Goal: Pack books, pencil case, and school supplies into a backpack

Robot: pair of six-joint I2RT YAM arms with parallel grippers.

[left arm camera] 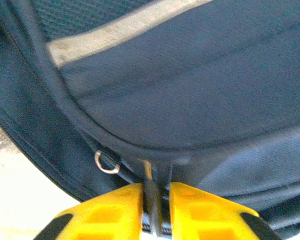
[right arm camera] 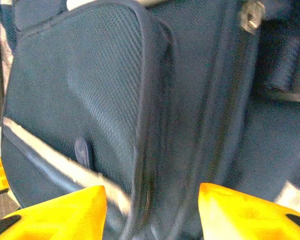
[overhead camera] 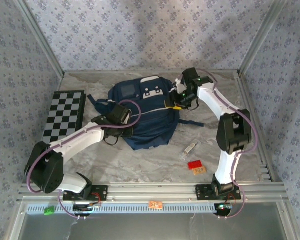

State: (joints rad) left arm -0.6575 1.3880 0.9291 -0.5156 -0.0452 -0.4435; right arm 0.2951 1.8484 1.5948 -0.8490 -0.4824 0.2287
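Closest to the lens, the left gripper has its yellow fingers nearly together, with a dark tab at the edge of the backpack between them. Whether they pinch it or merely flank it I cannot tell. The right gripper is spread wide, astride a zip seam beside the mesh pocket, clamping nothing I can make out.

The backpack lies flat in the far middle of the worktop, looking closed, with straps trailing on both sides. My main worry is that it is soft and unanchored. A pull on so small a tab would likely drag the whole bag rather than run the zip, or the tab would slip free. The right gripper could also catch mesh or a strap instead of the seam. The checkered board sits near the left strap, and a sliding bag might nudge it. The school supplies, a small clear oblong, lie on the near right close to the right arm, with a red block just nearer. A swinging elbow could sweep either away. The small metal ring by the tab might snag a fingertip.

The worktop is pale, marbled grey and beige. It looks smooth, so I judge it offers little friction to hold fabric. Blue-grey floral wallpaper closes three sides, with aluminium posts at the corners and a slotted rail along the near edge.
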